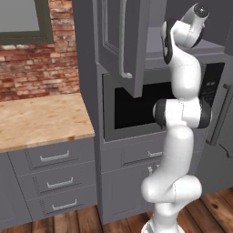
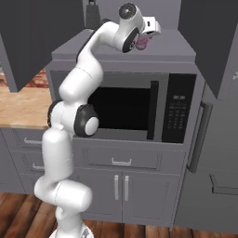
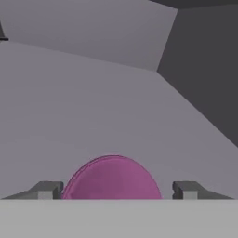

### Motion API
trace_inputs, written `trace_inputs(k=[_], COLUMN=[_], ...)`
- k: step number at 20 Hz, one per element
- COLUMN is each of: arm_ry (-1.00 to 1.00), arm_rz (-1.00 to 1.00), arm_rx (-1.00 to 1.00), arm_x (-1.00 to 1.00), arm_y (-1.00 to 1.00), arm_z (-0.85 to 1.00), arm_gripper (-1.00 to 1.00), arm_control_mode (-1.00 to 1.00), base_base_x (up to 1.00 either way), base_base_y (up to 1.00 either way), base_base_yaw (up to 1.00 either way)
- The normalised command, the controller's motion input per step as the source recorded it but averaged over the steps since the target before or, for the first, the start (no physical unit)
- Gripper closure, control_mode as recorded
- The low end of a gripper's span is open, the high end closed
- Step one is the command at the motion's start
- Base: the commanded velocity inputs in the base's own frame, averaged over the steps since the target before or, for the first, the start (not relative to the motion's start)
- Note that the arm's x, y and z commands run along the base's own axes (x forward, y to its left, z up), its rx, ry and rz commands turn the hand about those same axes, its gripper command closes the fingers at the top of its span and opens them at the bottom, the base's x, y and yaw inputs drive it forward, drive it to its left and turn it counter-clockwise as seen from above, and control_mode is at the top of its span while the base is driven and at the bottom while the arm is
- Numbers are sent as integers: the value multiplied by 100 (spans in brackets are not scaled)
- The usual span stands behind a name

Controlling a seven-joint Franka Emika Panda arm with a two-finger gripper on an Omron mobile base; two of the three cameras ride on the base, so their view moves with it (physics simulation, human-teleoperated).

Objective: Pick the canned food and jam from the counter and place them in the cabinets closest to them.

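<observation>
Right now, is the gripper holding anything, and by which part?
Nothing is firmly held: in the hand view the jam sits between the gripper's spread fingers, with gaps on both sides, above the cabinet shelf.

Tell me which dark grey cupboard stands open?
The upper wall cupboard above the black microwave: its framed door swings out, while the double doors below the microwave are shut.

— What does the robot look like?
— A glossy white arm [image 2: 69,93] of rounded, tube-like links, with dark grey bands and round caps at the joints.
— And the hand?
— A white wrist block; two small grey fingertips [image 3: 46,189], squared off.
</observation>
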Motion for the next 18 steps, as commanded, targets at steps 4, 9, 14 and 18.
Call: trace_inputs(k=[4,9,14,18], arm_ry=[0,0,-3,1], arm_rz=[0,0,0,0], arm_rx=[0,0,0,0], arm_x=[12,-21,-85,-100], arm_y=[0,0,0,3], arm_z=[0,5,14,14], arm_gripper=[-100,-100,-100,-100], arm_control_mode=[-100,-100,-100,-100], base_base_x=[0,0,0,0], base_base_y=[0,0,0,0], base_base_yaw=[0,0,0,0])
